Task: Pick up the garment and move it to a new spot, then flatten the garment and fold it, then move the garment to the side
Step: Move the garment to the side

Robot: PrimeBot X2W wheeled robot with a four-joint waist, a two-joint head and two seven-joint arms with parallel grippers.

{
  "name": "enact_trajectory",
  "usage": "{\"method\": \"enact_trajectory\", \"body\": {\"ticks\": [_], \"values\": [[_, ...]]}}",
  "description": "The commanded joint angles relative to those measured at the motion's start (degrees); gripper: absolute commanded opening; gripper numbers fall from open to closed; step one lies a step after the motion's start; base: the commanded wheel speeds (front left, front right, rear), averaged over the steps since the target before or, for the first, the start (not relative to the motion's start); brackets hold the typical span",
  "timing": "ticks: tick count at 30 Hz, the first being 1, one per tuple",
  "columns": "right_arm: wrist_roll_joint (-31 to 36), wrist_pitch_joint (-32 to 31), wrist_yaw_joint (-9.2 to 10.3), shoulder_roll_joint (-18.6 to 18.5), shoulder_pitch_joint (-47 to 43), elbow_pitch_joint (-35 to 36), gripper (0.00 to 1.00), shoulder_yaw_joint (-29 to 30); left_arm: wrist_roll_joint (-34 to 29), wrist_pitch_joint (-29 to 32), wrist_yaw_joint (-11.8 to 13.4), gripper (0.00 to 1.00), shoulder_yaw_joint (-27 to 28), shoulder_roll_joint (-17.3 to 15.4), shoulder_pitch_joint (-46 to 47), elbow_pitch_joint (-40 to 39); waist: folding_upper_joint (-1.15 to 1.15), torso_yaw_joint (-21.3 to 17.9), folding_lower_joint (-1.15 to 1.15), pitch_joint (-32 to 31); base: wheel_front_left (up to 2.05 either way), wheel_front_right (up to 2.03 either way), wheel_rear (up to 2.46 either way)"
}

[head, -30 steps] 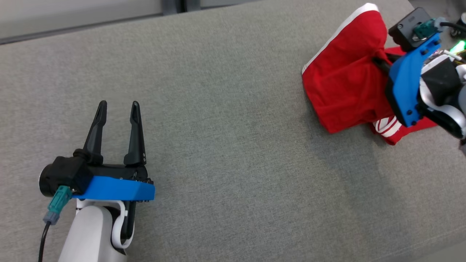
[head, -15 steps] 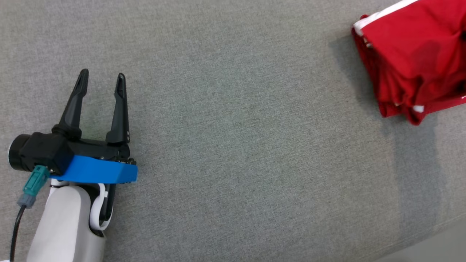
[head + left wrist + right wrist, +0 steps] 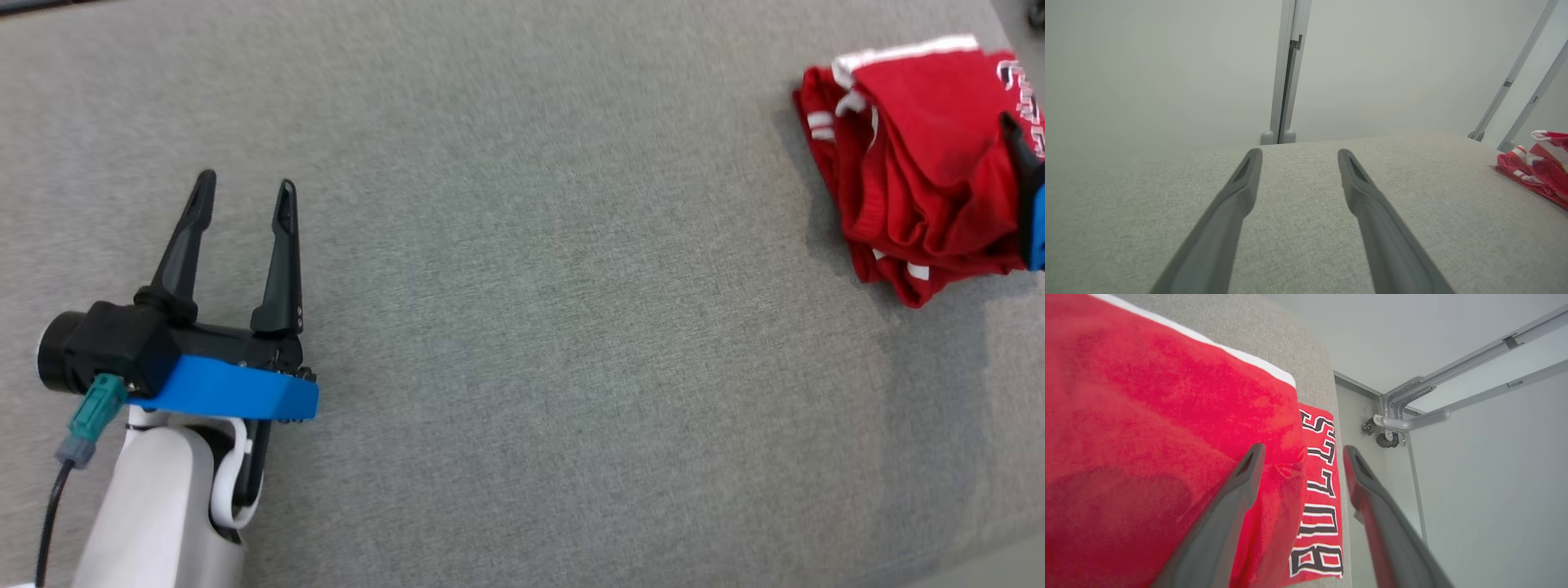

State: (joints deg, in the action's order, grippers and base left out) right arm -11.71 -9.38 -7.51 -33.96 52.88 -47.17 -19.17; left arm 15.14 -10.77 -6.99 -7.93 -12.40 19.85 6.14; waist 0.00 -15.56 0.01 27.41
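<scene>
Side-placement is judged to be closing: red jersey (image 3: 922,188) is lying loosely folded at bench (image 3: 531,327) edge. Right gripper (image 3: 1302,451) and left gripper (image 3: 246,181) are being held with fingers apart; snag-free withdrawal is being called for.

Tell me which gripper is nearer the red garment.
Right. The right gripper hangs open directly over the red garment; the left gripper sits far off to its left across the grey surface.

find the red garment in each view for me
Head view: red garment, upper right, crumpled on the grey fabric surface.
Left wrist view: far right edge, low on the surface.
Right wrist view: covers the left half.
Shared landmark: its white edge stripe.
</scene>
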Motion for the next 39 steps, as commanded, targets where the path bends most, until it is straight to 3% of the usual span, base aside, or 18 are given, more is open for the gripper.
{"method": "enact_trajectory", "body": {"ticks": [1, 7, 15, 25, 39], "values": [[0.5, 1.9, 0.02, 1.4, -1.3, -0.3, 1.0, 1.6, 0.2, -0.6, 0.4, 1.0, 0.0, 0.2, -1.0, 0.6, 0.0, 0.2, -0.01, -1.6, 0.0, 0.0, 0.0], [-0.7, 10.3, 0.02, 6.3, -7.2, 3.5, 1.0, 6.6, 1.6, -2.6, 1.0, 1.0, -0.1, 2.4, -3.8, 4.5, 0.0, 3.5, -0.01, -9.3, 0.0, 0.0, 0.0], [-7.5, 15.6, 0.01, 12.5, -23.1, 18.4, 1.0, 11.6, 3.4, -4.1, 1.6, 1.0, 1.1, 4.6, -8.2, 9.0, 0.0, 10.3, -0.01, -18.4, 0.0, 0.0, 0.0], [-6.6, 14.9, 0.01, 22.1, -44.6, 34.8, 1.0, 19.4, 3.6, -4.4, 1.9, 1.0, 3.2, 6.1, -13.8, 11.5, 0.0, 16.6, -0.01, -25.3, 0.0, 0.0, 0.0], [-0.9, 12.8, 0.01, 27.4, -51.1, 40.2, 1.0, 25.7, 2.3, -4.5, 0.8, 1.0, 5.0, 6.5, -16.4, 14.0, 0.0, 17.0, -0.01, -28.2, 0.0, 0.0, 0.0]]}}
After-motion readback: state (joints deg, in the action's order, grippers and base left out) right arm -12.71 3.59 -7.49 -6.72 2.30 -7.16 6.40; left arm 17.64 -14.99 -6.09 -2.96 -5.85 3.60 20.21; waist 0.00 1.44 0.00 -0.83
